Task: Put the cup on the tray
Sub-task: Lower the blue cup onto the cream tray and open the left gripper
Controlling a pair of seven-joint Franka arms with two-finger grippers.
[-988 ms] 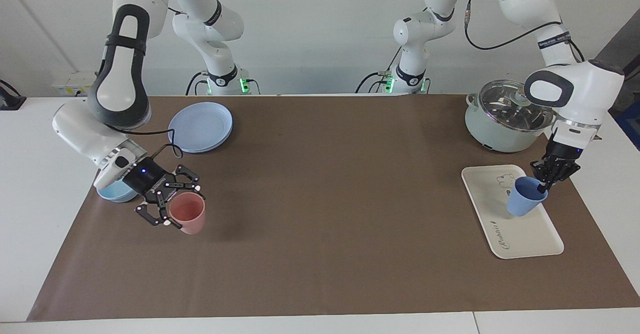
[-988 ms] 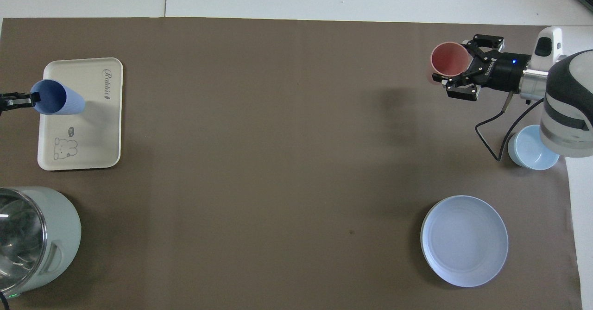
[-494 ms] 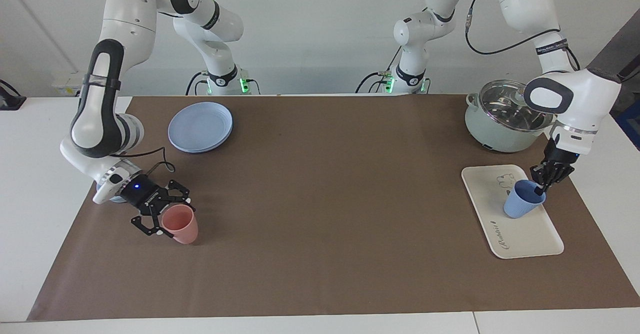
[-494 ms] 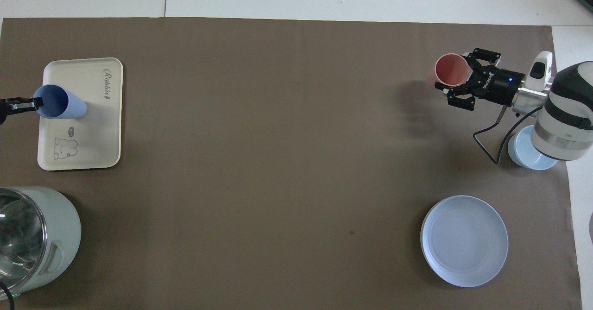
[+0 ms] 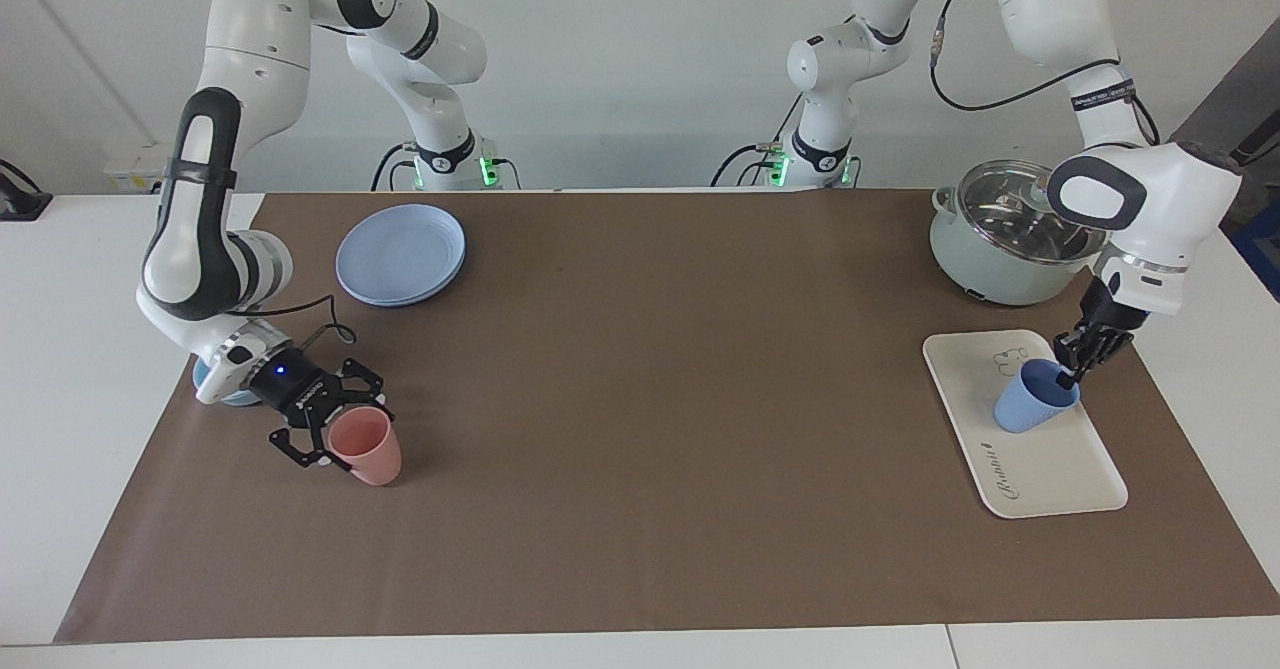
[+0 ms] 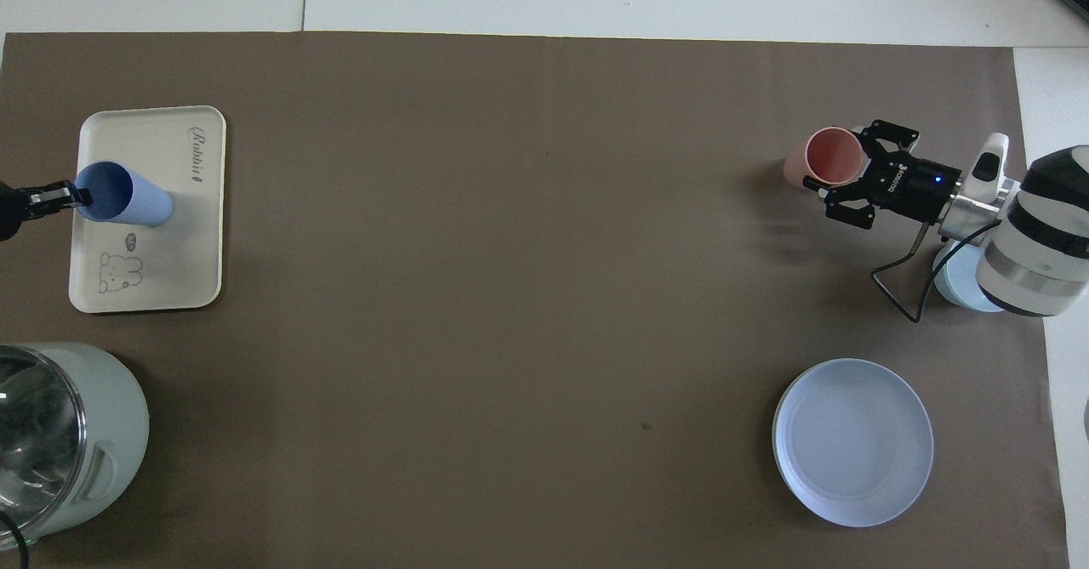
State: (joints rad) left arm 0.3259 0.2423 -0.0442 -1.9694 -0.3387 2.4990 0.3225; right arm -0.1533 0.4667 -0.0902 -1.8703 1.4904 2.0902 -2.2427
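Facing: tilted periwinkle-blue ribbed plastic tumbler [image 5: 1034, 408] pinched at rim by left gripper [image 5: 1072, 376] over cream-white rectangular tray [image 5: 1050, 474], right gripper [image 5: 332, 426] clamped on empty pink plastic cup [image 5: 368, 444]; overhead: tumbler [image 6: 128, 204] empty above tray [image 6: 145, 284], round blue plate [image 6: 852, 440] bare.

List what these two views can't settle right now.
- Whether the cup already rests on the tray: both views, tilted in the left gripper.
- Light-blue bowl: mostly covered by the right arm, both views.
- Pot: cut by the overhead view's edge.
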